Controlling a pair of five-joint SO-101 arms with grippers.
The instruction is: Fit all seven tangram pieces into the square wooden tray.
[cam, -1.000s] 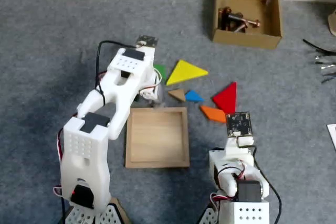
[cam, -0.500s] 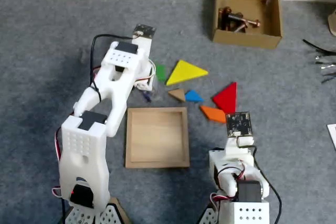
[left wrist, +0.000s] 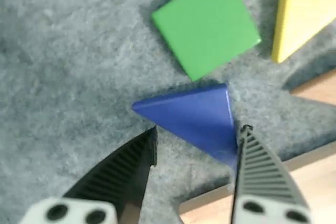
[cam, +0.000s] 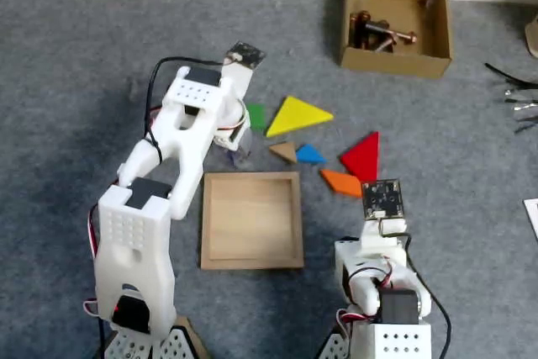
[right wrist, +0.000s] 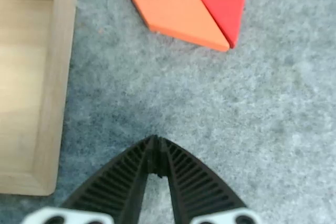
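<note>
Fingers of the left gripper [left wrist: 198,129] are standing apart, straddling the blue triangle [left wrist: 191,114] just above the upper-left corner of the tray [cam: 252,178]; closing squarely across its edges is looking wisest.

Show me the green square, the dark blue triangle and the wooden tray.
green square [left wrist: 207,24], left wrist view, middle of its face.
dark blue triangle [left wrist: 197,116], left wrist view, middle of its face.
wooden tray [cam: 252,220], high view, its bare floor.

Matt wooden tray [cam: 251,262], fuzzy grey cloth surface [cam: 84,56], smooth blue triangle [left wrist: 197,116]
</note>
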